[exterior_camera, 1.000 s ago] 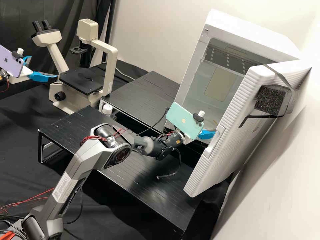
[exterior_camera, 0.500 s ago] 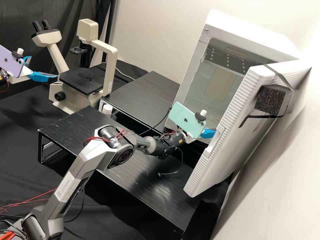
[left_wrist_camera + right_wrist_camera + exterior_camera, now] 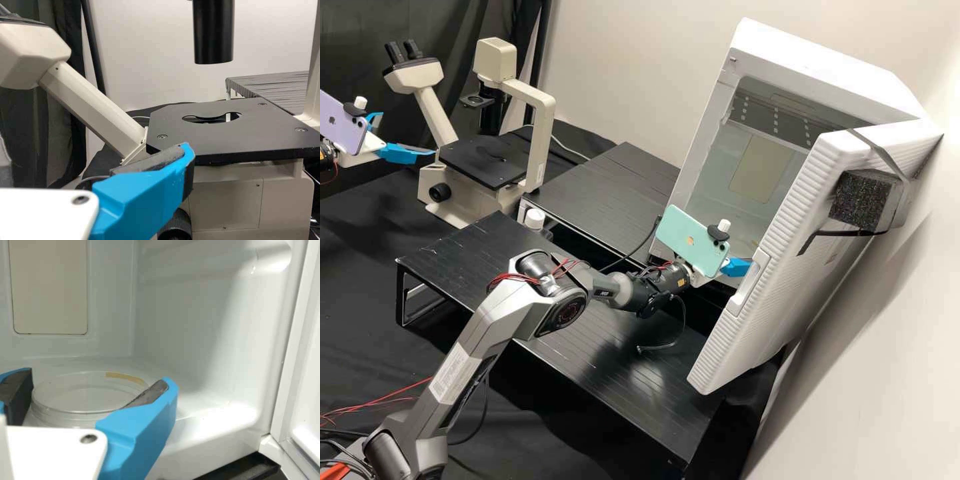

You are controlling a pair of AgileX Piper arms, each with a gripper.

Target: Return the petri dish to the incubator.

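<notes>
Incubator (image 3: 820, 63) door (image 3: 780, 300) open. Right pincer (image 3: 739, 267) at the opening, apparently just inside, partly hidden by the door's edge; green phone (image 3: 690, 247) mounted above. Left pincer (image 3: 407, 136) beside microscope stage (image 3: 477, 160).

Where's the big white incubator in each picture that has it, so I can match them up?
High view: on the right side, the big white incubator is tilted in the picture, with its door open.
Right wrist view: you're looking inside it, at its pale walls and floor, with a petri dish in there.
Match them with: the beige panel on its back wall.
</notes>
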